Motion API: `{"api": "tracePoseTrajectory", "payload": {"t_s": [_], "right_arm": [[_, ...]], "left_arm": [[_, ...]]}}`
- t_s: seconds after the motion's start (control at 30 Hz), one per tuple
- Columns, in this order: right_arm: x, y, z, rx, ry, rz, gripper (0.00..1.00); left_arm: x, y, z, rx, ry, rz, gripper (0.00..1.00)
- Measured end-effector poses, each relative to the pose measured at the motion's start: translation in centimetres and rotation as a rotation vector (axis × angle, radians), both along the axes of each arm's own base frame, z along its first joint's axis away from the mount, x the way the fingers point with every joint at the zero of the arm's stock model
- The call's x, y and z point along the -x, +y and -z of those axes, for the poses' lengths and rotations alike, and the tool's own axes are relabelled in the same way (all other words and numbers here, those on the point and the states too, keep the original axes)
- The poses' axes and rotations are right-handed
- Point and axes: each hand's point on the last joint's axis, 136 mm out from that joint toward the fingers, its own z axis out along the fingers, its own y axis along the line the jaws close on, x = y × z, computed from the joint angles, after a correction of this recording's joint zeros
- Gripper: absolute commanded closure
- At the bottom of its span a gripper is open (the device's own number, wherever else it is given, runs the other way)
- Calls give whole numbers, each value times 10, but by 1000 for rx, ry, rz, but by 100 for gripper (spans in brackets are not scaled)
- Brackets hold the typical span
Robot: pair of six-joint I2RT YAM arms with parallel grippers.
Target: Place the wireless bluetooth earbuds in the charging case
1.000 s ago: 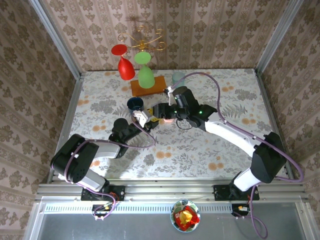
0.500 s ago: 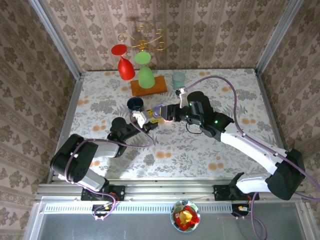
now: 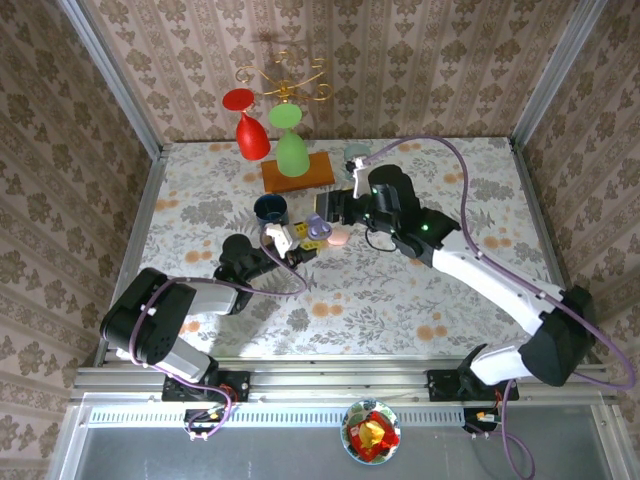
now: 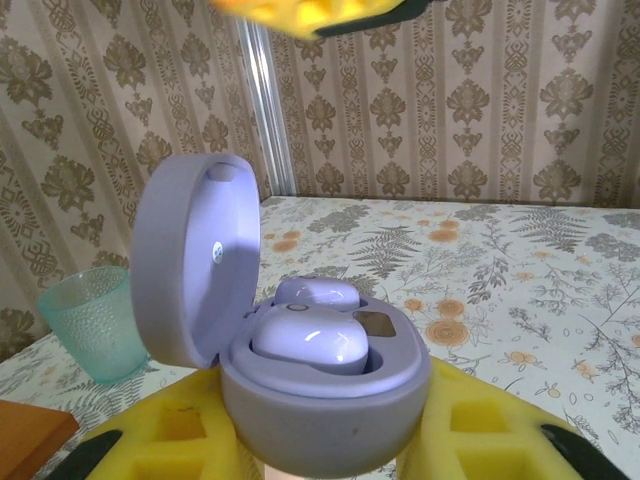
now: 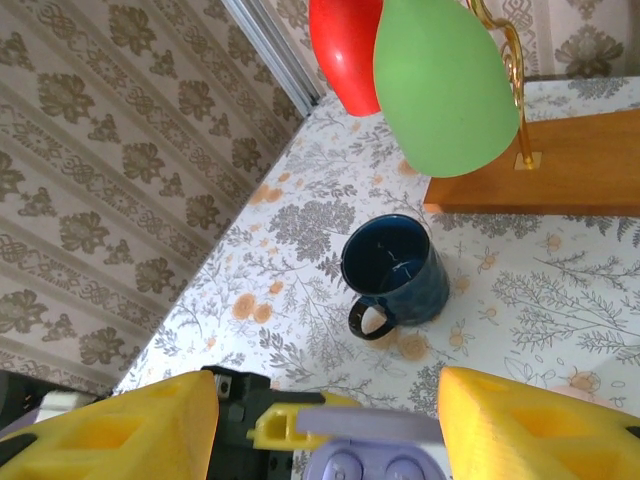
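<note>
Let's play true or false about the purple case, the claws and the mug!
1. The case is open. True.
2. The left claw grips the case. True.
3. The mug is red. False: it is dark blue.
4. The case is empty. False: buds lie in it.
5. The right claw is shut. False: its fingers stand wide apart.
</note>
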Motion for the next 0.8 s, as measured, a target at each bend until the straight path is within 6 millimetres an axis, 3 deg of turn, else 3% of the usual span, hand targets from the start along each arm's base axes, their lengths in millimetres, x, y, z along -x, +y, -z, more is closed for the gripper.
{"api": "tracePoseTrajectory", "payload": {"t_s": [0.27,0.57,0.8], "right_arm": [[-1,10,44,85,124,-45,42],[9,8,53,94,152,-65,45],[17,6,50,87,159,-85,44]], "left_arm": [[3,1,2,-10,-18,5,74],[-3,4,0,-2,-9,-36,74],[-9,10,-15,31,-20,-91,74]]}}
